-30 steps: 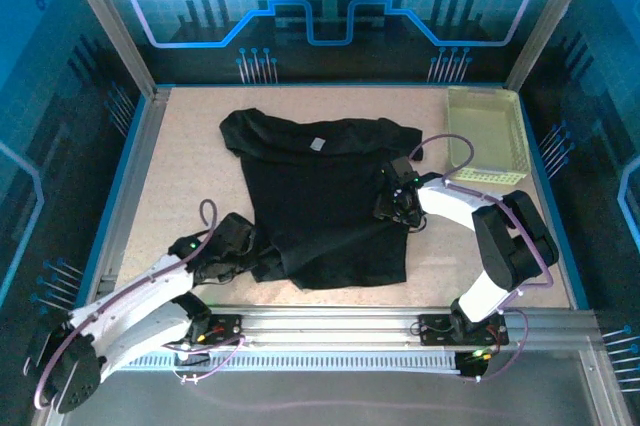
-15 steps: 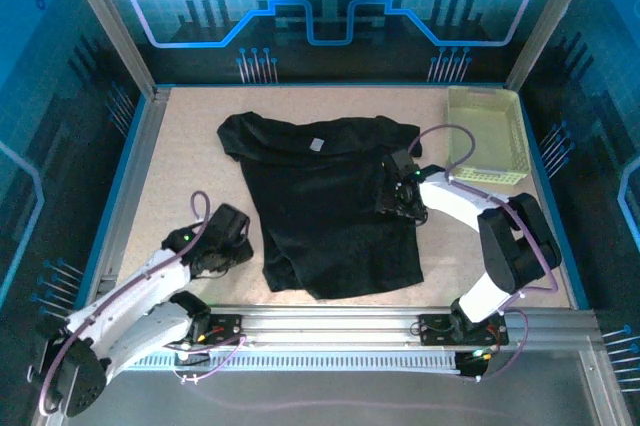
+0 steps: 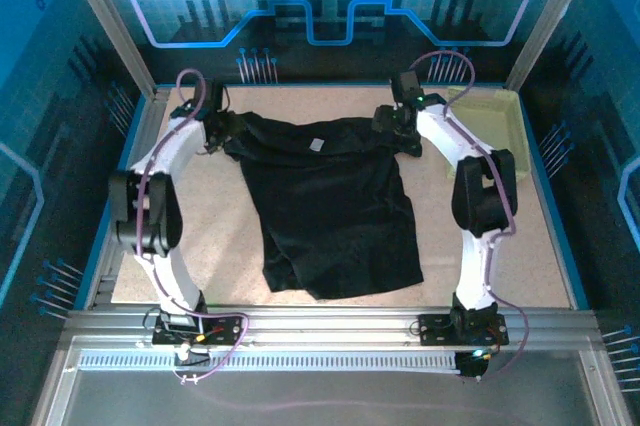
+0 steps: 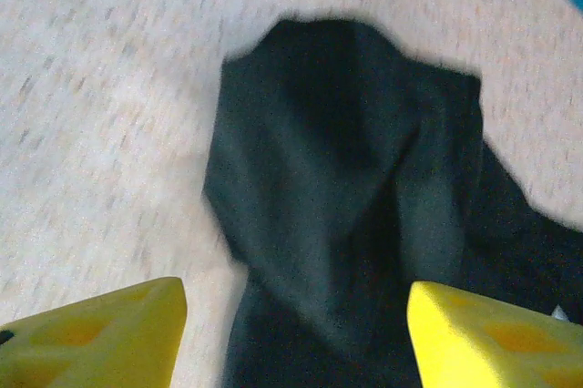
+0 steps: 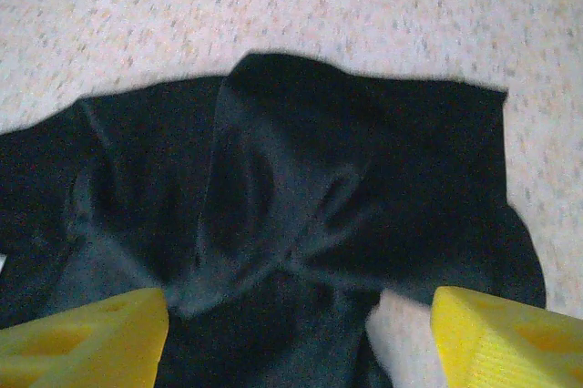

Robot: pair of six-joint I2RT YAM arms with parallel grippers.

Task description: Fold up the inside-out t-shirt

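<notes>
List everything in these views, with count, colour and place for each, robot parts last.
t-shirt: one, black, spread over the middle of the table, sleeves toward the far edge
tag: one, white, on the t-shirt near its far edge
basket: one, pale yellow-green, far right corner of the table
table: one, speckled beige, under everything
left gripper: one, yellow fingers, open over the far-left sleeve
right gripper: one, yellow fingers, open over the far-right sleeve

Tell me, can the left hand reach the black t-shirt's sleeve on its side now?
Probably yes: the left hand hangs open just above the sleeve of the t-shirt, and nothing lies between them.
</notes>
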